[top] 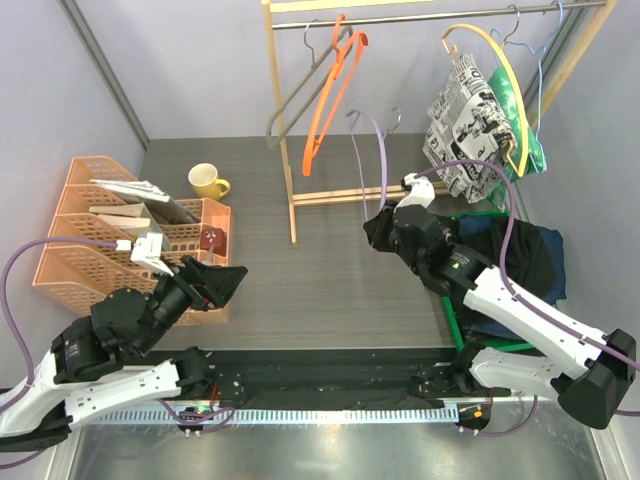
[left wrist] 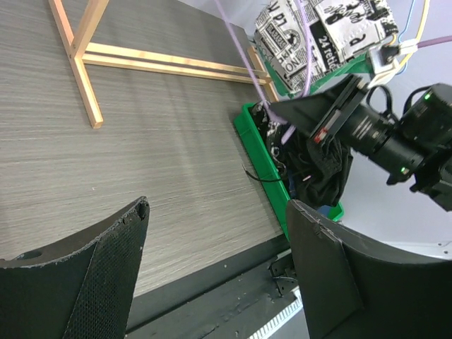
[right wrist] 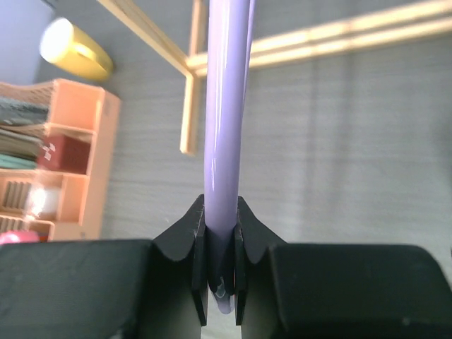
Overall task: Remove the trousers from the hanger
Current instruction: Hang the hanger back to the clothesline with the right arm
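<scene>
The right wrist view shows the right gripper point(right wrist: 220, 244) clenched on a lilac hanger point(right wrist: 226, 120), which from above is only a thin loop. The top view shows the newspaper-print trousers point(top: 458, 125) hanging on a yellow hanger point(top: 497, 62) on the rack point(top: 280, 120), and the left gripper point(top: 233, 281) spread wide and empty. In the left wrist view the dark trousers point(left wrist: 321, 166) are heaped at the green bin point(left wrist: 263, 159).
</scene>
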`<state>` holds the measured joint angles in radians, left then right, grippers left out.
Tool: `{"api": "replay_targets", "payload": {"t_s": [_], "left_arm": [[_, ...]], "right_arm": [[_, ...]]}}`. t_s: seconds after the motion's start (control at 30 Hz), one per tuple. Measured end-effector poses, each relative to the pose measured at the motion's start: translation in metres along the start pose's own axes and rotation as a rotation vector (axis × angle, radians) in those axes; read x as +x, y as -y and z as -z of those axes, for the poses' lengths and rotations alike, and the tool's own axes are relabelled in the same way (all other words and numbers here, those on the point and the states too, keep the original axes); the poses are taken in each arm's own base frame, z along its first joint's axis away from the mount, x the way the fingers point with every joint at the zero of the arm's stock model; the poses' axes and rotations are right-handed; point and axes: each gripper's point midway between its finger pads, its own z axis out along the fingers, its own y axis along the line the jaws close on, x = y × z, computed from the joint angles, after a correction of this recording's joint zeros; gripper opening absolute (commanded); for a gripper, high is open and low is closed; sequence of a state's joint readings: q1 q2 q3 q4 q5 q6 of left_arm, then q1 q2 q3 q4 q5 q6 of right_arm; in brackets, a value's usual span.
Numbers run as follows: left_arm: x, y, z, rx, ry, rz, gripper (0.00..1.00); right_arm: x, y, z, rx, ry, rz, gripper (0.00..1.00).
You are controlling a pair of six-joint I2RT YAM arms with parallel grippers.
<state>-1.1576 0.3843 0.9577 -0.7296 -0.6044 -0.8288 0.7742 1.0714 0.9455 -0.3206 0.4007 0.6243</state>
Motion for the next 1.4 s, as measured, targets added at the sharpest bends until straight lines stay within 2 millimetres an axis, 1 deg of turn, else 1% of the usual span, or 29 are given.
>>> {"api": "replay_targets", "payload": {"t_s": [0.17, 0.37, 0.47, 0.67, 0.87, 1.0, 1.1, 1.27, 1.37, 1.4], "left_arm": [[-0.002, -0.002, 0.006, 0.004, -0.001, 0.001, 0.78], [-0.007, -0.003, 0.011, 0.010, 0.005, 0.007, 0.78], [-0.007, -0.004, 0.012, 0.010, 0.006, 0.007, 0.78], [-0.008, -0.003, 0.013, 0.011, 0.006, 0.006, 0.78], [-0.012, -0.001, 0.015, 0.017, 0.012, 0.010, 0.78], [-0.013, 0.000, 0.014, 0.017, 0.012, 0.009, 0.78], [-0.013, 0.000, 0.014, 0.015, 0.010, 0.006, 0.78], [-0.011, 0.001, 0.011, 0.008, 0.003, -0.002, 0.79], [-0.010, 0.001, 0.010, 0.005, 0.000, -0.005, 0.79], [-0.010, 0.001, 0.010, 0.005, -0.001, -0.006, 0.79]], "right_arm": [[-0.042, -0.012, -0.002, -0.037, 0.091, -0.016, 0.01], [-0.082, -0.027, -0.007, -0.057, 0.181, 0.017, 0.01], [-0.098, -0.034, -0.005, -0.074, 0.226, 0.039, 0.01], [-0.127, -0.041, -0.001, -0.099, 0.327, 0.091, 0.01], [-0.147, -0.038, -0.004, -0.086, 0.391, 0.139, 0.01], [-0.160, -0.032, -0.014, -0.064, 0.413, 0.153, 0.01], [-0.166, -0.026, -0.023, -0.048, 0.419, 0.154, 0.01], [-0.170, -0.021, -0.039, -0.045, 0.403, 0.159, 0.01], [-0.166, -0.026, -0.052, -0.062, 0.374, 0.167, 0.01], [-0.166, -0.027, -0.053, -0.065, 0.371, 0.168, 0.01]]}}
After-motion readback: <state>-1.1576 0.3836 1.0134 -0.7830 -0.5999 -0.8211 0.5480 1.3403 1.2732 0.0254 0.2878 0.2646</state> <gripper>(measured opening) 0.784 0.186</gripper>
